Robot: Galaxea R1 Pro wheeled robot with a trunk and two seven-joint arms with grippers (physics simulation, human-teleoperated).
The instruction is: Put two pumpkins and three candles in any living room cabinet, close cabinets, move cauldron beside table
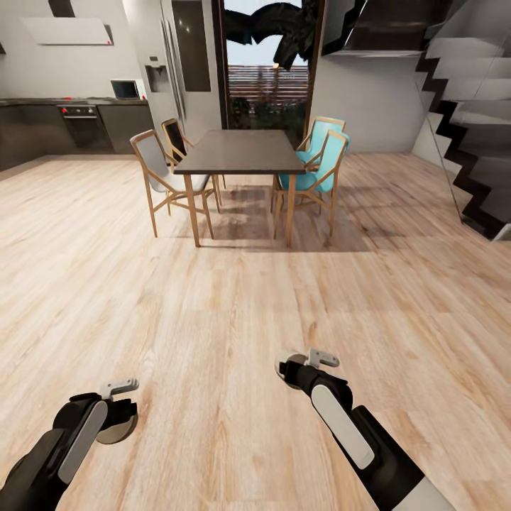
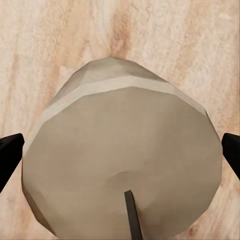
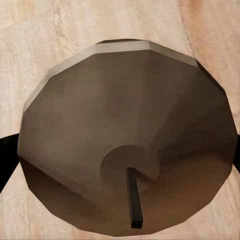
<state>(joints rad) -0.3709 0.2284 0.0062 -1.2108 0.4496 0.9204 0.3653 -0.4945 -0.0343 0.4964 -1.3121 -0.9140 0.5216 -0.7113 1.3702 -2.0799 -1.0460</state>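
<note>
Carrying two candles across the wood floor (image 1: 234, 333), with no cabinet in sight but the kitchen ones.
Keep both arms low and steady and turn the base gently until the cabinet appears, since you face a dining table (image 1: 241, 150) and chairs. Your left gripper (image 1: 117, 419) is closed around one candle (image 2: 122, 165), fingertips (image 2: 10, 150) at its sides; your right gripper (image 1: 294, 365) likewise clamps a second candle (image 3: 127, 155), wick toward the camera.
</note>
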